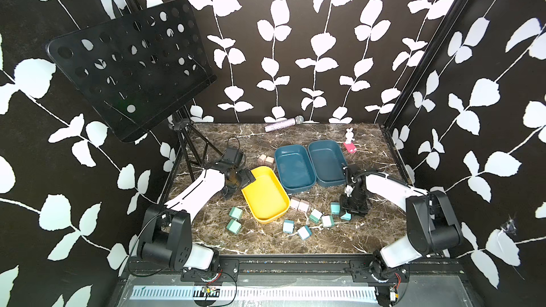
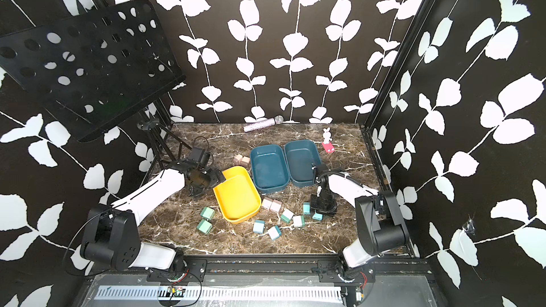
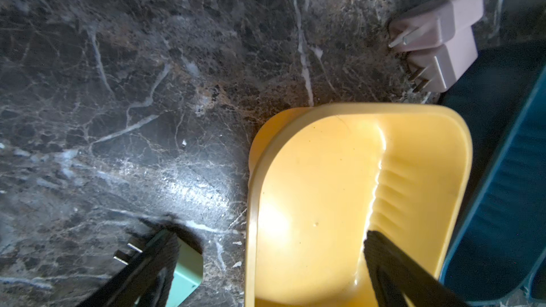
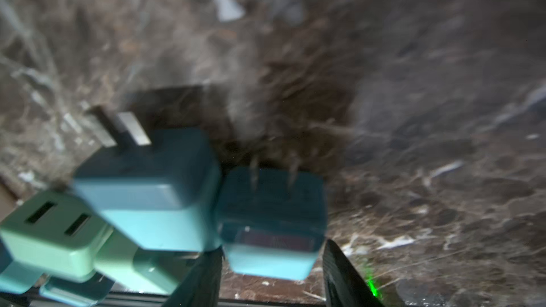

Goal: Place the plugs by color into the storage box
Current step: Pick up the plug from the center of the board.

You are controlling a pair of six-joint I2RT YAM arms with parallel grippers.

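Nothing sorted: yellow plastic tray (image 1: 266, 196) and dark-blue plastic trays (image 1: 292, 169) are empty; cube-shaped plugs (image 1: 304, 231) lie on marble surface (image 1: 266, 243). Left gripper (image 3: 270, 240) spread; right gripper (image 4: 271, 252) straddles light-blue plug (image 4: 271, 217), grip unclear.

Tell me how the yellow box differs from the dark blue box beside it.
The yellow box lies askew, nearer the front of the table; the dark blue box sits farther back, flush beside a second blue box. The open left pincer straddles the yellow box's wall; no pincer is at the dark blue box. Both are empty, rounded rectangles.
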